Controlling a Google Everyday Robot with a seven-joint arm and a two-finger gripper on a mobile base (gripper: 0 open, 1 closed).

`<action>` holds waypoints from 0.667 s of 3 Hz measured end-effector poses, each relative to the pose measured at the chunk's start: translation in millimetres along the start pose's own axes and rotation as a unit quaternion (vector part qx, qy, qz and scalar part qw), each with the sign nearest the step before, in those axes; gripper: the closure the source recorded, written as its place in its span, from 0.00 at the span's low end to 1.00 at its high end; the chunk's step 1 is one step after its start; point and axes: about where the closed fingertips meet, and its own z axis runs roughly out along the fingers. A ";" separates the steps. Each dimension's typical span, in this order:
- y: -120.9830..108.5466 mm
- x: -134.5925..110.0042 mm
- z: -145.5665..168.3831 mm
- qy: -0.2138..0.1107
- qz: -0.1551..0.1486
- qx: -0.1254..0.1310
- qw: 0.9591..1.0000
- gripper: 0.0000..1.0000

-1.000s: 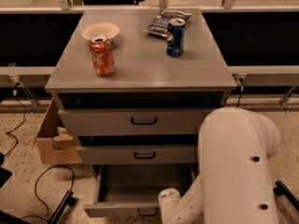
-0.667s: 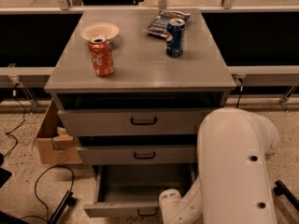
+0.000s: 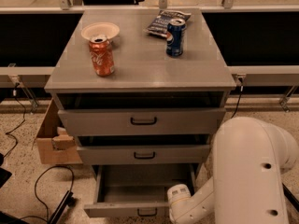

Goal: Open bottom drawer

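Bottom drawer [image 3: 140, 190] pulled out; gripper [image 3: 174, 208] low at its front corner, grip impossible to tell; cardboard box [image 3: 51, 143] beside cabinet [image 3: 140, 66]

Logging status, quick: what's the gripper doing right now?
Gripper: out of view, below the frame's edge by the open bottom drawer; state cannot be told.

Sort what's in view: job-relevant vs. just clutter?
Job: bottom drawer, pulled open; arm, wrist beside the drawer's front; gripper out of view, below the frame.
Clutter: orange can, blue can, bowl, chip bag, cardboard box.
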 end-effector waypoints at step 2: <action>-56.1 -31.5 30.6 -0.070 -0.051 0.028 0.996 0.00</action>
